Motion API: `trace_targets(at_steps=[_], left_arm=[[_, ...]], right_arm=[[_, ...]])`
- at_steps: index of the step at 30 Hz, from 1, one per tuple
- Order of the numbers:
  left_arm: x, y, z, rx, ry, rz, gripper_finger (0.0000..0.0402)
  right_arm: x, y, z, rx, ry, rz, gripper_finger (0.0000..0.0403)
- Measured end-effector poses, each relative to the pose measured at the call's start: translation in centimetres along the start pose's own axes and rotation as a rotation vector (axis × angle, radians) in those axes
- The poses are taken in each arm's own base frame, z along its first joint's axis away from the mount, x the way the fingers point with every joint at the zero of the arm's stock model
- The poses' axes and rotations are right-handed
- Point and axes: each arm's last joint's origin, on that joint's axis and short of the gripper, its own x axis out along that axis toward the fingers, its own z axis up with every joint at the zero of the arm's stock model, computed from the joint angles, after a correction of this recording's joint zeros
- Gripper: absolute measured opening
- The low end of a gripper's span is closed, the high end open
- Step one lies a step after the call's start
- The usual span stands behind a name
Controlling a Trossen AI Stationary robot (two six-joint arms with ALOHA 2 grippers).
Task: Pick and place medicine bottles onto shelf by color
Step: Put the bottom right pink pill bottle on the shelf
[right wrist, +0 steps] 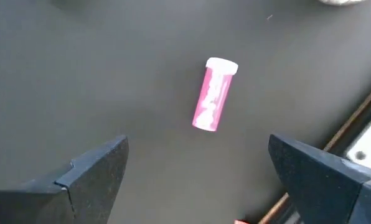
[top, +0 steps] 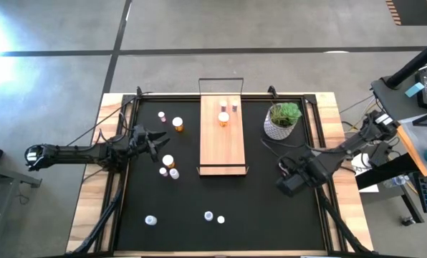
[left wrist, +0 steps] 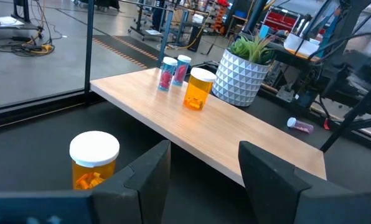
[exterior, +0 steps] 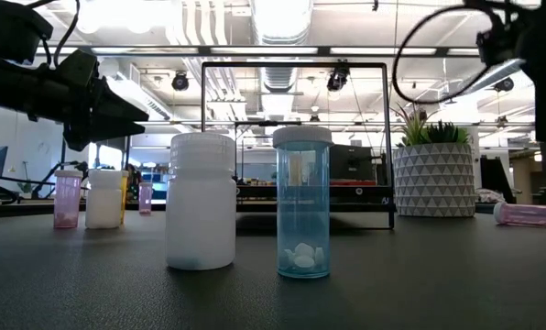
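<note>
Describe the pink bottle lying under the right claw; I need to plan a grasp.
The pink bottle is a small clear-pink cylinder with a white cap, pale contents showing through its wall. It lies on its side on the black mat, alone, with nothing touching it. The right claw hangs above it, open, the bottle showing between its fingers' spread but beyond their tips. The low view shows it flat near the plant.

Strong white glare washes out the concrete floor (top: 13, 36) far to my left in the overhead view, while the black mat (top: 221, 201) stays dark and flat. From table height, bright ceiling lights (exterior: 282, 18) backlight everything, so my arms read as silhouettes. My own fingers (left wrist: 148, 180) look fairly crisp up close; the pink bottle (right wrist: 213, 94) is smeared.
</note>
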Motion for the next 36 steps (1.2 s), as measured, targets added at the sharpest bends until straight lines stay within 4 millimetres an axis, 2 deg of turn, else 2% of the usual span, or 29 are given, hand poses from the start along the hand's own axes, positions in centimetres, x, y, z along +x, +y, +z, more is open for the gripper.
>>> trace_targets(at_steps=[11, 21, 31, 36], left_arm=[[0.0, 0.0, 0.0, 0.0, 0.0, 0.0, 0.0173], [0.0, 0.0, 0.0, 0.0, 0.0, 0.0, 0.0173], [0.0, 0.0, 0.0, 0.0, 0.0, 0.0, 0.0173], [0.0, 0.0, 0.0, 0.0, 0.0, 0.0, 0.0173]], right_arm=[[3.9, -1.5, 0.5, 0.075, 0.049, -0.014, 0.0376], [7.2, -2.4, 1.0, 0.125, 0.061, 0.031, 0.0347], [8.8, -2.9, 1.1, 0.179, 0.103, 0.072, 0.0316], [8.8, -2.9, 1.0, 0.173, 0.128, 0.08, 0.0278]])
